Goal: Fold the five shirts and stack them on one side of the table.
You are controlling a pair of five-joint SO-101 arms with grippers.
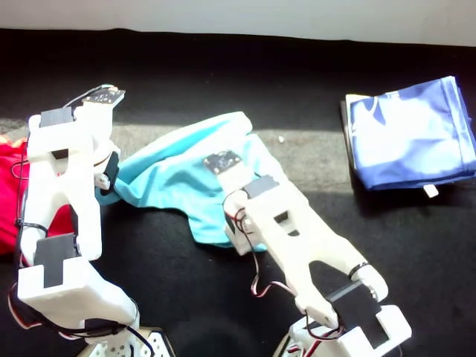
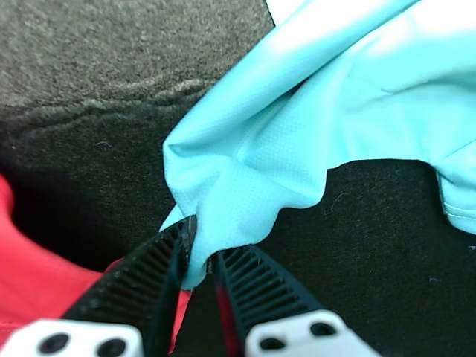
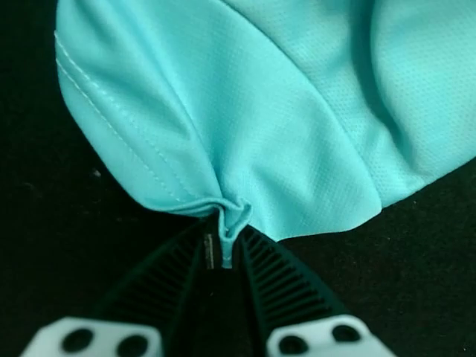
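From above, three shirts counted: a teal shirt (image 1: 186, 178) crumpled mid-table, a red shirt (image 1: 9, 186) just left of it at the table edge, a folded blue shirt (image 1: 413, 134) well to its right. Closer, from the wrists: left gripper (image 2: 199, 262) pinched tight on the teal shirt's left corner, right gripper (image 3: 227, 249) clamped on its stitched near hem. Bare black table (image 1: 223, 67) beyond the teal shirt.

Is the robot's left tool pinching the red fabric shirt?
No, the left tool is shut on an edge of the crumpled turquoise fabric shirt, while the red fabric shirt lies beside it, ungripped.
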